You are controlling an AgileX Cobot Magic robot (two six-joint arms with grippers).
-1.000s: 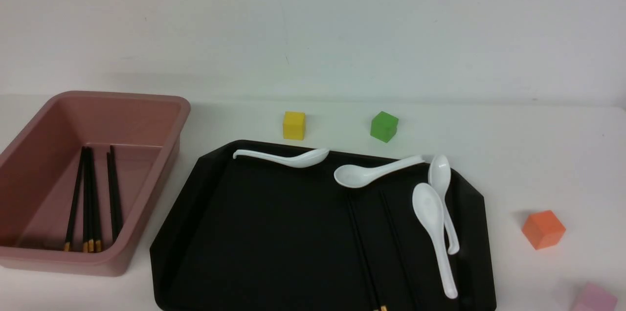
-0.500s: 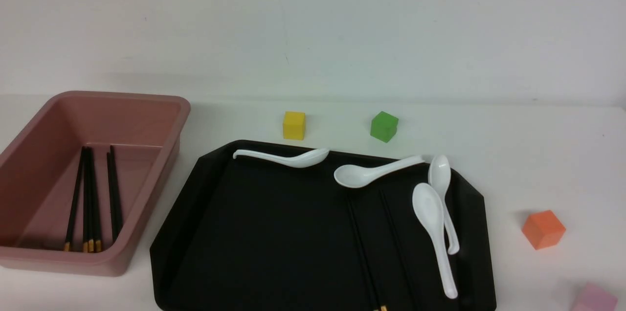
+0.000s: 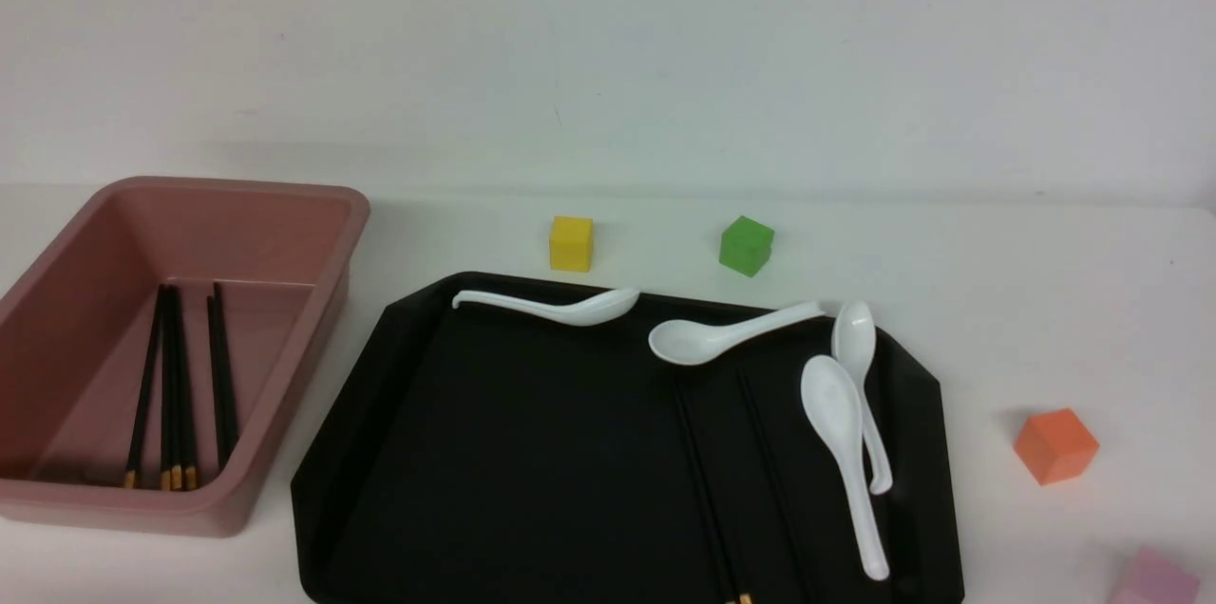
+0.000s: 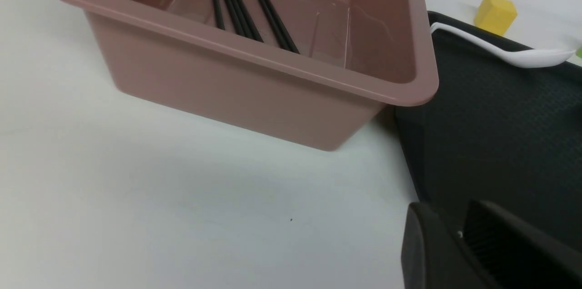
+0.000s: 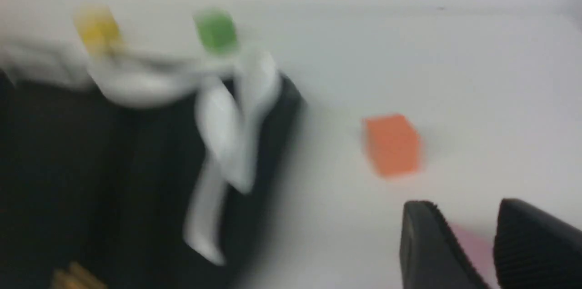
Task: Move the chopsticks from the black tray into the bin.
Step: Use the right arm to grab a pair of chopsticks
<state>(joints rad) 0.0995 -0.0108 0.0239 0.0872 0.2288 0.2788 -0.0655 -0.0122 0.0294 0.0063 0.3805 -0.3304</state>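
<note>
Chopsticks (image 3: 177, 386), thin, black, gold-banded ends

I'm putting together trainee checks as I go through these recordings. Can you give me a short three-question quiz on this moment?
1. Count: how many white spoons lie on the black tray?
2. True or false: two chopsticks lie on the tray.
3. Fill in: the other chopsticks lie inside the dusty-pink ____.

Key: 1. four. 2. false. 3. bin.
</note>
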